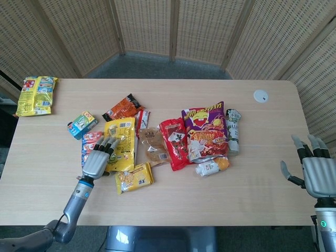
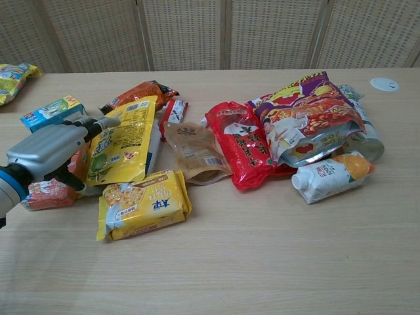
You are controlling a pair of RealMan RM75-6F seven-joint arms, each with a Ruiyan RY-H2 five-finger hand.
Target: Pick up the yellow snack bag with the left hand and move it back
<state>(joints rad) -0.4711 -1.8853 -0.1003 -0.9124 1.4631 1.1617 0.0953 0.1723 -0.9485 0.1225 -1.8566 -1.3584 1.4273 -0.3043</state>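
Note:
The yellow snack bag (image 1: 122, 144) lies lengthwise at the left end of the snack pile, its far end against the orange bag (image 1: 122, 108). My left hand (image 1: 97, 160) grips the bag's left edge, fingers laid over the top and thumb tucked beneath. The chest view shows the yellow snack bag (image 2: 125, 141) slightly raised on that side, with the left hand (image 2: 49, 154) beside it. My right hand (image 1: 316, 172) hovers at the table's right edge with its fingers spread and nothing in them. It is outside the chest view.
A yellow cracker pack (image 2: 144, 203) lies just in front of the bag and a red box (image 2: 47, 194) sits under my left hand. A blue-green box (image 1: 82, 124) lies beyond my left hand; a brown pouch (image 1: 153, 147), red bag (image 1: 176, 143), purple bag (image 1: 205, 128) and juice bottle (image 1: 210, 166) crowd the middle. Another yellow bag (image 1: 35, 94) lies far left.

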